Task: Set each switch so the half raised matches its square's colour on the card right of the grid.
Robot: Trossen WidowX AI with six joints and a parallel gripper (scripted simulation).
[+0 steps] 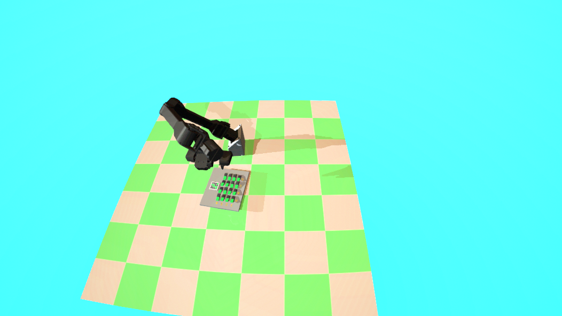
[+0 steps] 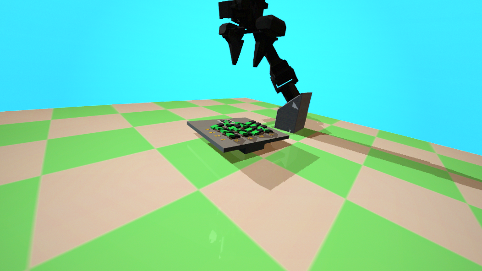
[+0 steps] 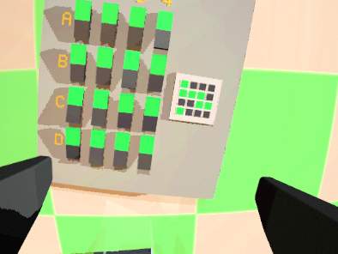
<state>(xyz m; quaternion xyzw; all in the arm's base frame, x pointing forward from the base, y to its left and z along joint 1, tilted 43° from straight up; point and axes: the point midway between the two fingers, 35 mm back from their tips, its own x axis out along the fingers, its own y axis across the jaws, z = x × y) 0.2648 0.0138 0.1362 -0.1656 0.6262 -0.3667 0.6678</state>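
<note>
Overhead, the gripper (image 2: pixel 244 63) hangs high above the panel (image 2: pixel 232 143) with its fingers spread wide and nothing between them. Sixteen switches (image 3: pixel 114 81) sit in a four-by-four grid, the card (image 3: pixel 196 99) just beside their right edge.

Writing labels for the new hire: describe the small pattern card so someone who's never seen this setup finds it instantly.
Find the grey panel lying on the checkered floor, below the open gripper. On it is a block of green-and-grey switches with yellow row letters and column numbers. The card sits just beside the fourth column: a flat white-bordered square of tiny green and dark squares, unlike the raised switches.
</note>
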